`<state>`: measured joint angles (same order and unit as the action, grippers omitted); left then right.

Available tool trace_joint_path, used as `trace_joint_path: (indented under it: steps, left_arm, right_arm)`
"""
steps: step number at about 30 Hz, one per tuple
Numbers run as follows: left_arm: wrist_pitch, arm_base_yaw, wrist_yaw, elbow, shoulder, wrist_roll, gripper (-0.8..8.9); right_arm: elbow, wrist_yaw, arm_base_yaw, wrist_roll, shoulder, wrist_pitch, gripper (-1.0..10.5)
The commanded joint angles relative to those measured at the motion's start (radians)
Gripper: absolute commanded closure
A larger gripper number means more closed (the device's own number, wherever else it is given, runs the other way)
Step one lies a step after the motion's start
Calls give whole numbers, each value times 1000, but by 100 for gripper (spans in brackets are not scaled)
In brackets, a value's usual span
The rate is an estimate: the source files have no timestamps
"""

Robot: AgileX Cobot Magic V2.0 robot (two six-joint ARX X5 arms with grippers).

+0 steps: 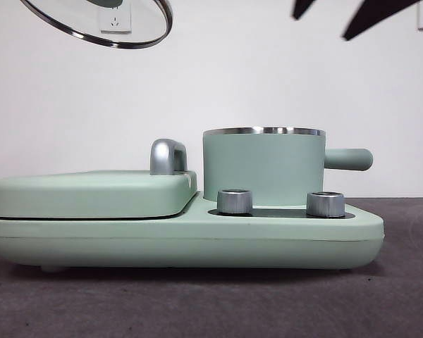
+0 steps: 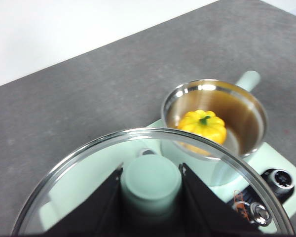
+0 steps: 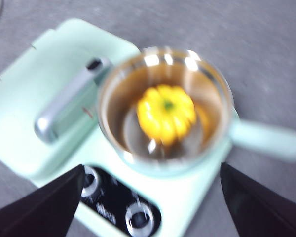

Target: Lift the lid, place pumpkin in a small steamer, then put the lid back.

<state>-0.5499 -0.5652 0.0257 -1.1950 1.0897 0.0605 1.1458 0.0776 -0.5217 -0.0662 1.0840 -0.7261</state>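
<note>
Pumpkin point(image 2: 203, 127) already inside steamer point(image 1: 264, 167). Lid point(image 2: 153, 185) held high and off to one side, knob clamped by left gripper point(image 2: 150, 185). Right gripper point(image 3: 153, 207) above pot, spread wide, empty. Risk: tilted lid catching steel rim, seating crooked, or slipping free.

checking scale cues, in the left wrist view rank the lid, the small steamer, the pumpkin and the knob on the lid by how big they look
1. lid, widest, though it sits nearest the camera, held in the left tool.
2. small steamer.
3 and 4. lid knob and pumpkin look about alike; the knob's nearness makes ranking unsure.
</note>
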Motion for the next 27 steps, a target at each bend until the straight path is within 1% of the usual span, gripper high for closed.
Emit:
trace_joint_path:
  steps: [1,4,6,9,14,18,23,27]
  left_arm:
    - [32,-5,30,-14,31,10,803]
    - [87,-19,65,-14,76,10,803]
    - [134,-31,86,-14,104,10,803]
    - [219,-53,91,-14,158,10,803]
    - [367,-93,91,-14,262,9,803]
    - [520,-119,91,-14,355,7,803]
    - [689,-147,90,-17,475,-2,803]
    - [753,-159,84,-21,554,-1,803]
  right_arm:
    - [-82,-7,-6,-57,-111,14,526]
    - [-183,-7,-6,-109,-261,3,526]
    - [-219,-7,-6,-135,-330,-5,526]
    - [-251,-7,-6,-167,-413,-27,526]
    - [-257,-61,-6,-169,-495,-69,526]
    - [-257,-79,-6,-169,-524,-90,526]
    - [-256,-79,-6,-155,-525,-134,526]
    - [-257,-79,-6,-135,-524,-154,526]
